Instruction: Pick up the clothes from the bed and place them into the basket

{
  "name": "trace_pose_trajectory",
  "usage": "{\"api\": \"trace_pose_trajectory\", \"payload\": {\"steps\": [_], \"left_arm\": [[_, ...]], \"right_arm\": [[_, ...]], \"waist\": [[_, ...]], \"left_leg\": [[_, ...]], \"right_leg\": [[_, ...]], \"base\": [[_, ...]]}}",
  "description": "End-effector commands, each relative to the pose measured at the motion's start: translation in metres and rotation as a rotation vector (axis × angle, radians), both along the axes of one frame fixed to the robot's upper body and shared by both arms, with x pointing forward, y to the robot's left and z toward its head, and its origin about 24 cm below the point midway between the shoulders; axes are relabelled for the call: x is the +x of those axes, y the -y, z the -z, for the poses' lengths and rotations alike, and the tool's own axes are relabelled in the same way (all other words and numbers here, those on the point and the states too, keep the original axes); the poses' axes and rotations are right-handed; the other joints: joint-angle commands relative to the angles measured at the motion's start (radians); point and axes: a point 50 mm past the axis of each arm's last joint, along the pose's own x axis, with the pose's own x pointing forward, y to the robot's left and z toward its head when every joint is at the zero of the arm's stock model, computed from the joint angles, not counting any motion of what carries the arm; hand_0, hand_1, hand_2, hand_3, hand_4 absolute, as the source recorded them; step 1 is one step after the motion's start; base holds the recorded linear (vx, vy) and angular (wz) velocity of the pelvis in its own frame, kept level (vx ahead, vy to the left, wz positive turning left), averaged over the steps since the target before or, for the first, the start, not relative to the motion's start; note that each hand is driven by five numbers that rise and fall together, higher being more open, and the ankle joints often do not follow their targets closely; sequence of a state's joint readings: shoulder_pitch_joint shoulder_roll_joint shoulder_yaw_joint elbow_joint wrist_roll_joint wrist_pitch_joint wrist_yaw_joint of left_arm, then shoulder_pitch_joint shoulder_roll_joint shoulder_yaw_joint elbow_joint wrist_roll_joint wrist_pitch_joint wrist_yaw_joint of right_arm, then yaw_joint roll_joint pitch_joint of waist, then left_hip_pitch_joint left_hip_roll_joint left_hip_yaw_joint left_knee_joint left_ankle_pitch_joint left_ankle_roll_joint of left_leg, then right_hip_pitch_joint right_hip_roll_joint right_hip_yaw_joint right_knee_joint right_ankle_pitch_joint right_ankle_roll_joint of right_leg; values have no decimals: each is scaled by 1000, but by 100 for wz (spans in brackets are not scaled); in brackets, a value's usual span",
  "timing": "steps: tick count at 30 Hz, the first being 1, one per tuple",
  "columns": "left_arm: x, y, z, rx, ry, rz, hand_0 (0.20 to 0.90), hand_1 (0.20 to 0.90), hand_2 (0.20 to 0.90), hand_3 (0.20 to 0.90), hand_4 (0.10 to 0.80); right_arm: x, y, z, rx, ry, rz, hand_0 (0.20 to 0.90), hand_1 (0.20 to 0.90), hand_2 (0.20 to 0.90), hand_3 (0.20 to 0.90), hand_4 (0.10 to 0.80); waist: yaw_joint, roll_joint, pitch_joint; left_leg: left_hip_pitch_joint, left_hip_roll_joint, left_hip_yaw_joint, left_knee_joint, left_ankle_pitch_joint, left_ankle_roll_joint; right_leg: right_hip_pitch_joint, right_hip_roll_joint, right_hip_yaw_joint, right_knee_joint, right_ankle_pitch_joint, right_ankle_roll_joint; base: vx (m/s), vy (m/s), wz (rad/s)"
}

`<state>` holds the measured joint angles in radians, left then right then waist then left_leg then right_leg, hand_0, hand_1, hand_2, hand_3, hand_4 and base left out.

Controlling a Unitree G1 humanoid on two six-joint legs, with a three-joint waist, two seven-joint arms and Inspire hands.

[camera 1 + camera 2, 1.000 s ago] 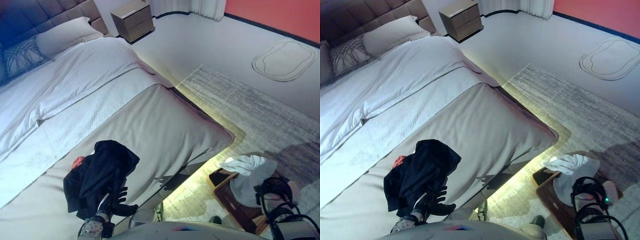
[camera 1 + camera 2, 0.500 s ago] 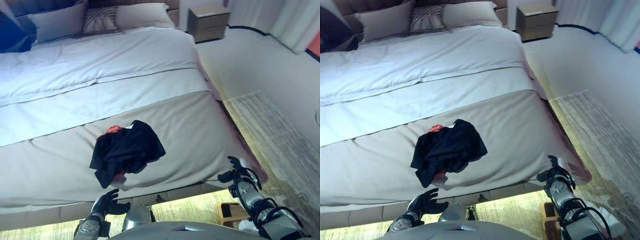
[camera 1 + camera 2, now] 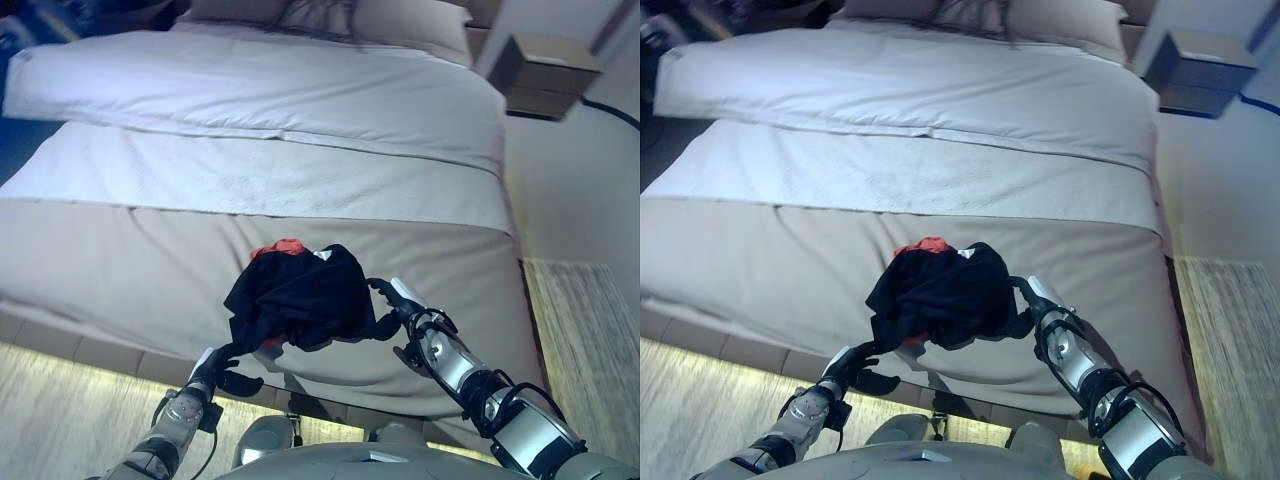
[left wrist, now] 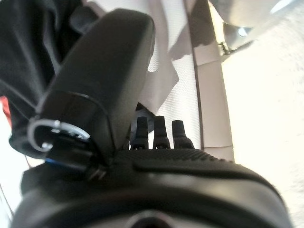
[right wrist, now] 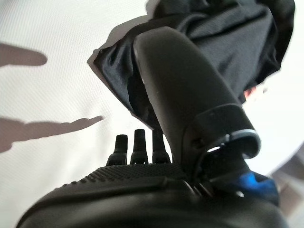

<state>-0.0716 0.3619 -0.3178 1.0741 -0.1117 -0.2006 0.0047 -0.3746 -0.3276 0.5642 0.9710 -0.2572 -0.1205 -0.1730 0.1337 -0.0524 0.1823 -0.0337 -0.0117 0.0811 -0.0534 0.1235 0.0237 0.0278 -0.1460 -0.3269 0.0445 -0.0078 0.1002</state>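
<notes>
The bed fills most of the head views: a beige cover across its near end, a white textured band beyond that, then a pale sheet running up to the pillows at the far end. The clothes lie as one crumpled black heap on the beige cover, close to the near edge of the bed, with a red piece showing at the heap's far side. My right hand is over the beige cover at the right side of the heap; its fingers are extended and slack, holding nothing, and in the right wrist view the thumb stands in front of the black cloth, which lies on the light cover just past it. From the head views the right hand looks to touch the heap's right edge, but I cannot tell for certain whether there is contact. My left hand is low, in front of the near edge of the bed and below the heap, with the fingertips at the heap's lower left corner; its fingers are relaxed and spread with nothing in them. In the left wrist view the black cloth and a sliver of red appear beyond the thumb, with the side of the bed and the pale floor beside it. A bedside cabinet stands on the floor to the right of the bed's far end, and a strip of rug lies on the floor at the right of the bed.
</notes>
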Motion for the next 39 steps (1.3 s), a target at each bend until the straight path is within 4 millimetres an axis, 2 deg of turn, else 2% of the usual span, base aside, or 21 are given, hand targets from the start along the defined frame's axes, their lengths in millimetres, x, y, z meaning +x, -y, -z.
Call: {"api": "trace_pose_trajectory", "payload": {"steps": [1,3,6,7,13,18,19,22,23,24,25,28,29,34,39], "left_arm": [[8,0,-7,-7,71,28,900,900,900,900,800],[7,-4,-7,3,77,13,900,900,900,900,800],[15,-9,-12,10,106,-1,900,900,900,900,800],[22,-11,-17,8,132,9,900,900,900,900,800],[23,-9,-19,-6,154,10,900,900,900,900,800],[22,-11,-21,-7,177,7,900,900,900,900,800],[23,-12,-22,-9,184,-1,900,900,900,900,800],[28,-10,-25,-19,207,9,900,900,900,900,800],[29,-8,-26,-24,216,15,900,900,900,900,800],[29,-7,-26,-28,224,16,900,900,900,900,800],[29,-5,-26,-29,229,16,900,900,900,900,800],[30,-4,-27,-25,242,29,900,900,900,900,800],[31,-4,-28,-22,246,36,900,900,900,900,800],[30,-3,-27,-23,237,52,900,900,900,900,800],[18,-3,-21,-15,195,64,900,900,900,900,800]], "right_arm": [[60,7,-67,-23,285,1,900,900,900,900,800],[79,6,-89,-21,338,35,900,900,900,900,800],[96,1,-113,-24,412,25,900,900,900,900,800],[106,1,-132,-46,468,15,900,900,900,900,800],[130,-3,-189,-27,627,24,900,900,900,900,800],[138,-8,-213,-26,668,18,900,900,900,900,800],[140,-9,-216,-24,662,18,900,900,900,900,800],[142,-10,-216,-39,634,31,900,900,900,900,800],[142,-9,-215,-41,630,44,853,853,853,845,745],[141,-8,-213,-46,630,53,375,375,375,288,188],[141,-9,-211,-43,634,55,300,300,300,200,100],[139,-3,-207,-49,650,89,300,300,300,200,100],[139,1,-208,-49,661,109,300,300,300,200,100],[138,21,-210,-40,677,202,300,300,300,200,100],[129,53,-209,32,705,316,300,300,300,200,100]], "waist": [[38,-4,49],[63,-1,82],[84,12,124],[100,29,163],[138,86,240],[155,109,279],[156,110,284],[159,118,297],[158,119,300],[156,119,302],[155,118,303],[152,112,299],[153,113,300],[150,96,273],[137,62,213]], "left_leg": [[-33,82,115,62,-79,-64],[-78,79,99,59,-62,-69],[-149,83,87,83,-52,-76],[-201,78,70,110,-53,-78],[-337,54,27,163,-32,-80],[-414,42,11,191,-25,-72],[-418,38,1,200,-51,-80],[-443,33,-3,212,-49,-81],[-441,34,-2,209,-50,-82],[-435,35,-3,203,-50,-83],[-425,36,-2,194,-50,-84],[-401,39,1,172,-52,-87],[-406,40,9,167,-27,-80],[-342,47,23,124,-35,-84],[-225,57,46,36,-39,-87]], "right_leg": [[-68,37,-11,80,8,-9],[-80,48,-15,59,8,-20],[-124,50,-31,71,-4,-35],[-172,42,-40,94,-6,-43],[-319,27,-56,165,6,-66],[-411,9,-62,217,6,-69],[-420,7,-49,236,-21,-58],[-440,3,-50,244,-24,-60],[-438,4,-49,240,-24,-60],[-431,5,-48,233,-23,-58],[-421,7,-48,225,-24,-57],[-388,13,-51,191,-21,-52],[-384,14,-66,173,5,-61],[-307,26,-66,114,11,-48],[-186,43,-50,25,16,-30]], "base": [[-72,-72,18],[-96,-62,9],[-156,-43,-4],[-165,-49,2],[-72,2,14],[-32,5,7],[36,-11,12],[-21,9,11],[0,0,0],[0,0,0],[0,0,0],[-33,1,0],[-100,2,0],[-11,-5,1],[76,-16,-1]]}}
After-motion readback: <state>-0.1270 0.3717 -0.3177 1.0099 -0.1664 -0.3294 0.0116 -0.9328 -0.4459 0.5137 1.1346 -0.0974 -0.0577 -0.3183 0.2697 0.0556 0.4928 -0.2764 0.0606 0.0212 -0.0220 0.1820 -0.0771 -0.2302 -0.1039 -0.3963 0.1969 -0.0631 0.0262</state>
